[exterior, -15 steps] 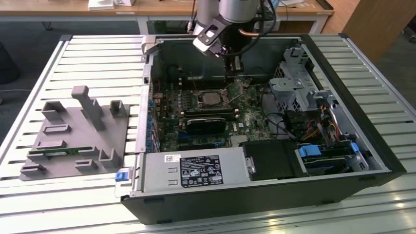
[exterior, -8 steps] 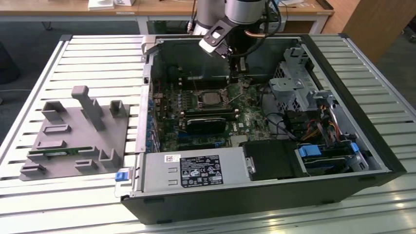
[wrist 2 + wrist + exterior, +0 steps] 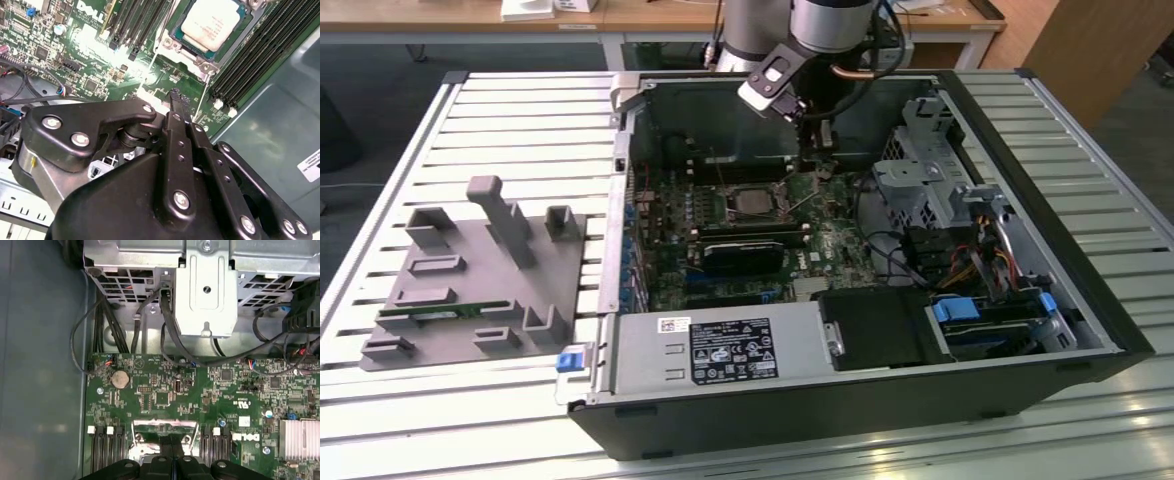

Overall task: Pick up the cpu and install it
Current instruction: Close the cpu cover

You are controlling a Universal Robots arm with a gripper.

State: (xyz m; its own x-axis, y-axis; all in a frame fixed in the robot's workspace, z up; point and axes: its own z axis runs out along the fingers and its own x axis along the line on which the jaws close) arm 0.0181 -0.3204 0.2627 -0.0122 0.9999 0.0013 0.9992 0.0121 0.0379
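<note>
When looking along the end effector (image 3: 176, 97) in the second wrist view, finds its two black fingers (image 3: 178, 150) pressed flat together, narrow, with nothing held between them. Hangs tip-down close over the green motherboard (image 3: 90, 50), just beside the socket (image 3: 200, 62) rather than above its middle; cannot tell whether touching the board. Just beyond the tip, shows the cpu (image 3: 212, 22) lying flat in that socket, silver top up, ringed by the metal frame. On either side of the socket, rows of black memory slots (image 3: 250, 60). In the first wrist view, meets the closed tips at the edge of the socket's metal frame, with a round coin battery (image 3: 120, 378) further along the board and black cables (image 3: 170, 332) running up to a grey metal bracket (image 3: 206, 295). In the exterior view, reaches down from the arm (image 3: 834, 20) into the open computer case (image 3: 854, 420), laid on its side on a slatted desk (image 3: 520, 110). Well apart on that desk, toward the exterior view's left, a grey tray (image 3: 467, 290) with a long green memory stick (image 3: 440, 312) lying in one of its slots.
</note>
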